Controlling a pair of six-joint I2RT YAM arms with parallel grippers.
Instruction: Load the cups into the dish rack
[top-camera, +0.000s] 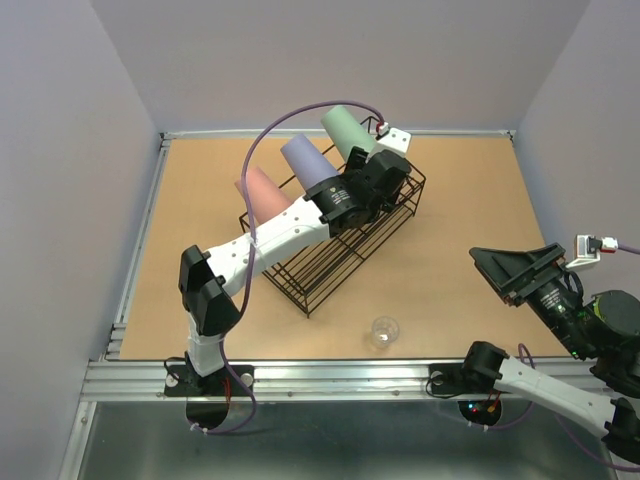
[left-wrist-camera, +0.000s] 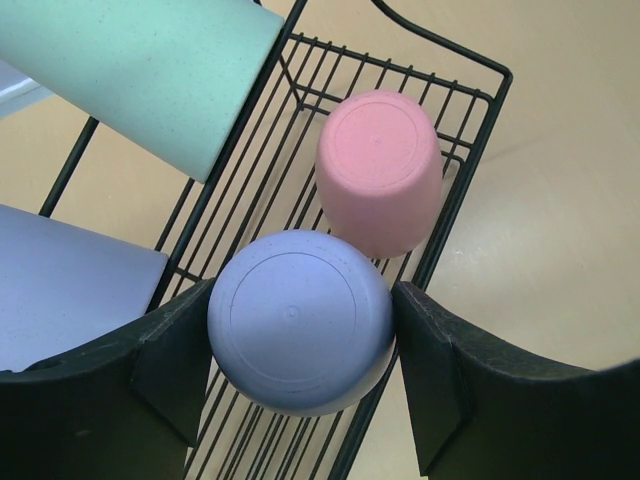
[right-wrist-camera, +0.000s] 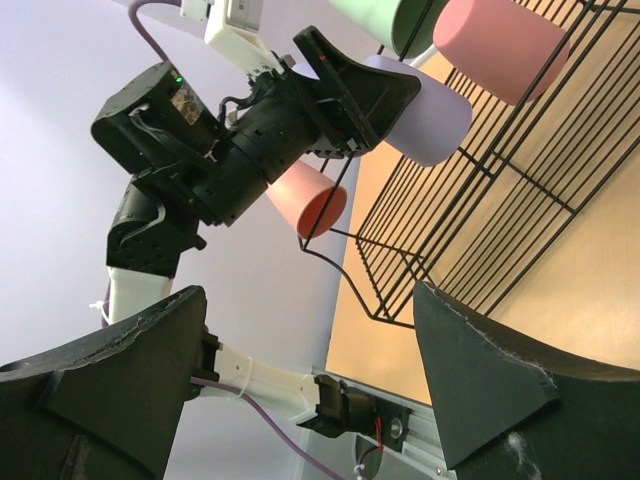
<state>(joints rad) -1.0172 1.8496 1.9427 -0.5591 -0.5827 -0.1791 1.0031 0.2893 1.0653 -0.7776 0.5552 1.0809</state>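
Note:
The black wire dish rack (top-camera: 330, 262) lies slanted mid-table. The large pink cup (top-camera: 262, 192), large lavender cup (top-camera: 306, 160) and large green cup (top-camera: 347, 130) lean along its far-left side. My left gripper (top-camera: 392, 178) hovers over the rack's far end. In the left wrist view, the left gripper (left-wrist-camera: 302, 292) is shut on the small lavender cup (left-wrist-camera: 295, 330), held base up over the rack bars (left-wrist-camera: 300, 110). The small pink cup (left-wrist-camera: 380, 170) stands upside down just beyond it. The tiny clear cup (top-camera: 385, 330) stands on the table near the front edge. My right gripper (top-camera: 510, 265) is open and empty.
The right wrist view shows the right gripper (right-wrist-camera: 310, 300) open, facing the left arm (right-wrist-camera: 200, 150) and the rack (right-wrist-camera: 480, 230). Grey walls enclose the tan table. A metal rail (top-camera: 300, 375) runs along the near edge.

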